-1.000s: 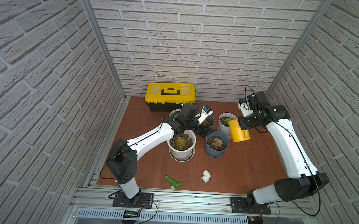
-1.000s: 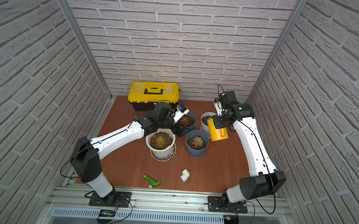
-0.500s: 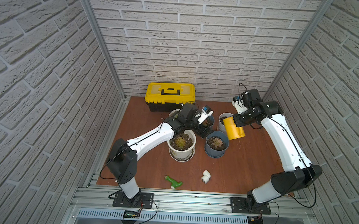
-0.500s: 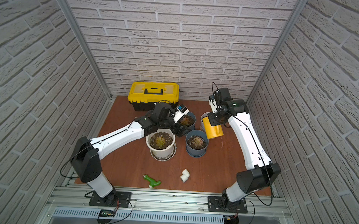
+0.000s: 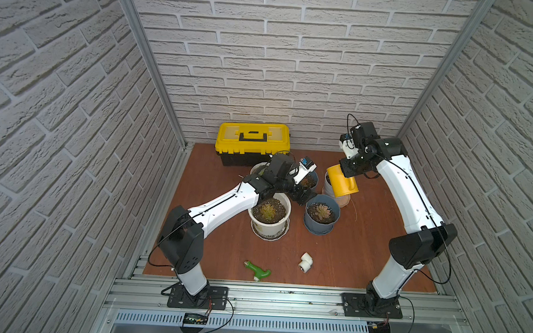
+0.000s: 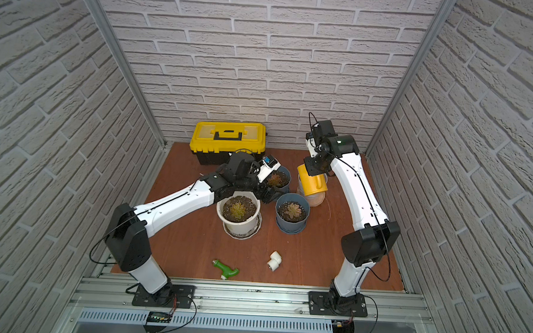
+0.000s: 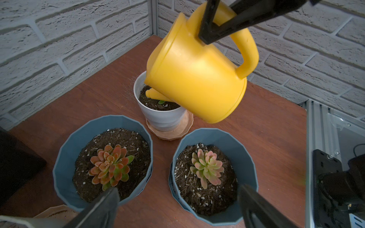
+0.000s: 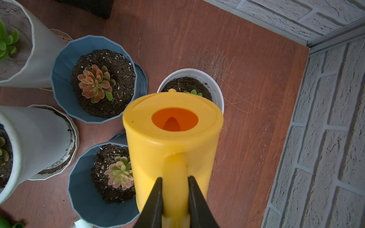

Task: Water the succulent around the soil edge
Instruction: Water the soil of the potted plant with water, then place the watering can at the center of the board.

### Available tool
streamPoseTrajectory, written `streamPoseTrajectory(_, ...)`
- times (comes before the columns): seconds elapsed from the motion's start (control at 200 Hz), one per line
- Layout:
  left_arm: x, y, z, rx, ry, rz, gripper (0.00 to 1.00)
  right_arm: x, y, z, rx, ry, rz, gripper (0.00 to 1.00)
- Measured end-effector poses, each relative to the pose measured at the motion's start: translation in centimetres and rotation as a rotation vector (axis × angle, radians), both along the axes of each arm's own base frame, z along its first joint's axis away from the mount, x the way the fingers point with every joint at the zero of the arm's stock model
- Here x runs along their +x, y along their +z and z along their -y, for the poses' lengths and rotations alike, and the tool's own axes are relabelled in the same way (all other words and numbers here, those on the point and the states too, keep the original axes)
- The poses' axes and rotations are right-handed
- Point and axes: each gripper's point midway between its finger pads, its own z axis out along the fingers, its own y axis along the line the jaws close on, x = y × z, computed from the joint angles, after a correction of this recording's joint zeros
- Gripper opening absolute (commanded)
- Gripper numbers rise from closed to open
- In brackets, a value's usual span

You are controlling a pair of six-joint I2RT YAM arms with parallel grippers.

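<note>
While holding the yellow watering can (image 7: pixel 197 79) tilted over the white pot (image 7: pixel 158 116), 1 o'clock from the front blue pot (image 5: pixel 318 227) | right gripper (image 8: pixel 174 179) clamped on handle (image 7: pixel 248 49) | left gripper (image 7: pixel 177 191) wide, empty | keep spout (image 7: pixel 152 94) over soil (image 7: pixel 144 100) edge, off the succulent (image 7: pixel 161 102); circle slowly.

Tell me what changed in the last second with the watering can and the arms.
The right arm swung the yellow watering can toward the robot's left and slightly back, so its spout now hangs over the soil of the small white pot. Its jaws stayed shut on the handle. The left arm, jaws open, and the toolbox did not move.
</note>
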Motion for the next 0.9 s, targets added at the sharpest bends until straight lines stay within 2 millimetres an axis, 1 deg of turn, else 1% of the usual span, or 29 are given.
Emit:
streamPoseTrajectory(0.26,0.2,-0.3,-0.3,0.011,0.017,0.003,0.98,0.2,0.1,0.4,-0.019,-0.012,0.013,0.02)
streamPoseTrajectory(0.36,-0.1,-0.9,-0.9,0.023,0.036,-0.001,0.98,-0.3,-0.3,0.7,-0.022,-0.022,0.044,0.02)
streamPoseTrajectory(0.45,-0.5,-1.0,-1.7,0.027,0.064,0.0,0.98,-1.9,-0.5,1.4,-0.024,-0.043,0.112,0.02)
streamPoseTrajectory(0.5,-0.6,-0.7,-2.3,0.023,0.086,0.01,0.98,-3.1,-0.3,1.9,-0.019,-0.06,0.174,0.03)
streamPoseTrajectory(0.655,-1.2,1.4,-4.2,-0.018,0.167,0.066,0.98,-7.2,0.8,4.3,0.007,-0.153,0.505,0.03)
streamPoseTrajectory(0.725,-1.5,2.5,-5.1,-0.044,0.204,0.094,0.98,-9.0,0.8,5.6,0.015,-0.209,0.654,0.03)
streamPoseTrajectory(0.81,-1.8,3.3,-6.0,-0.069,0.241,0.112,0.98,-10.6,-0.2,7.4,-0.005,-0.282,0.804,0.03)
streamPoseTrajectory(0.895,-1.9,3.5,-6.6,-0.075,0.27,0.12,0.98,-10.9,-2.1,9.2,-0.051,-0.353,0.889,0.02)
